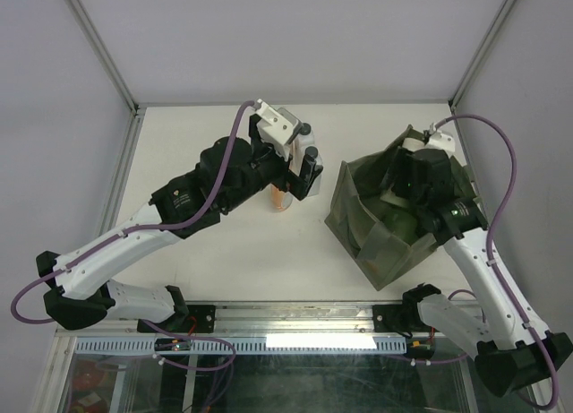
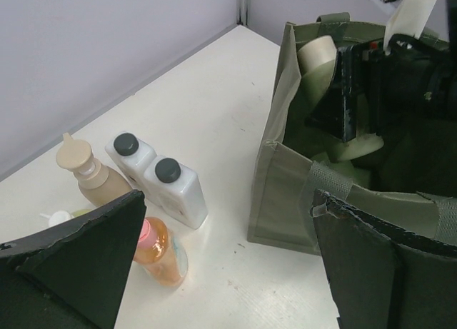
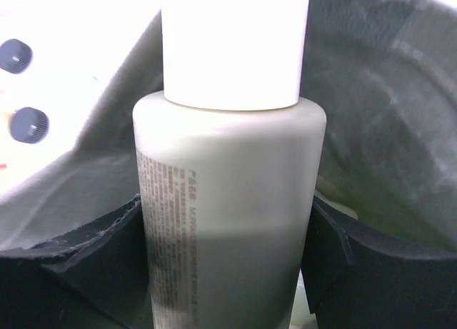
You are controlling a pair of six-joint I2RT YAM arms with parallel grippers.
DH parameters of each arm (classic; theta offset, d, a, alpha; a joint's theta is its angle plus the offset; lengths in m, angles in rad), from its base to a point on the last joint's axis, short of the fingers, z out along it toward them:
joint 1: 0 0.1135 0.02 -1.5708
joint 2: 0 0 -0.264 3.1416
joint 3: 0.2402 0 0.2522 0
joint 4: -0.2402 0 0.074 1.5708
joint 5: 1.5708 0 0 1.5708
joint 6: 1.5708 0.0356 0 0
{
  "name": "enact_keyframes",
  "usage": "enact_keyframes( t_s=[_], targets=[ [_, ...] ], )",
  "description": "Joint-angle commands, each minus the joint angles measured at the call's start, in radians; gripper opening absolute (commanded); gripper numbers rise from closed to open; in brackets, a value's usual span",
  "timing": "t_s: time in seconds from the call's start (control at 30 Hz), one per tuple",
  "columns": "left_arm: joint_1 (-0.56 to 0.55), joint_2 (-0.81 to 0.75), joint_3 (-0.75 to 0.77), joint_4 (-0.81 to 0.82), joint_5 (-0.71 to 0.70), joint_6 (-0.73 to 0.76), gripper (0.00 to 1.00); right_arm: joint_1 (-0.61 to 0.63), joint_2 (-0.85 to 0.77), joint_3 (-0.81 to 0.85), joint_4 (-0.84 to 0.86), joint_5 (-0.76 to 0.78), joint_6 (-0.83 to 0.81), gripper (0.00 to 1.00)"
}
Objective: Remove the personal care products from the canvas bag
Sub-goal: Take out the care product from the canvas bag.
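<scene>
The right fingers (image 3: 86, 272) are down inside the canvas bag (image 2: 285, 193), pinching a pale bottle (image 3: 228, 215) with a white cap. One pad presses each side of its body, and the bottle stands upright between them with the cap above the fingertips. Olive fabric walls close in behind this grip and to both sides of it. In the top view the bag sits open on the counter (image 1: 224, 261) with the right arm reaching into it.

The left fingers (image 2: 71, 265) are spread wide and hold nothing, hovering over the counter just beside the bag. Several products lie out of the bag between and beyond them. An orange bottle (image 2: 163, 254) is partly hidden behind one finger. Just past it are two white bottles (image 2: 175, 190) with black caps, side by side and touching. A tan bottle (image 2: 93, 179) with a beige pump top is just beside those. The bag's near wall rises just ahead of the other finger.
</scene>
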Motion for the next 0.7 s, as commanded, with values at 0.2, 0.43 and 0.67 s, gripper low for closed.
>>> enact_keyframes(
  t_s=[0.2,0.43,0.67],
  targets=[
    [0.008,0.02,0.079,0.02,-0.037,-0.034,0.99,-0.021,-0.042,0.262,0.105,-0.047,-0.124,0.0],
    [0.011,0.046,0.128,0.005,-0.032,-0.083,0.99,-0.024,-0.026,0.334,0.088,-0.159,-0.075,0.0],
    [0.044,0.108,0.265,-0.04,0.065,-0.149,0.99,-0.025,-0.014,0.407,0.115,-0.368,-0.03,0.0]
  ],
)
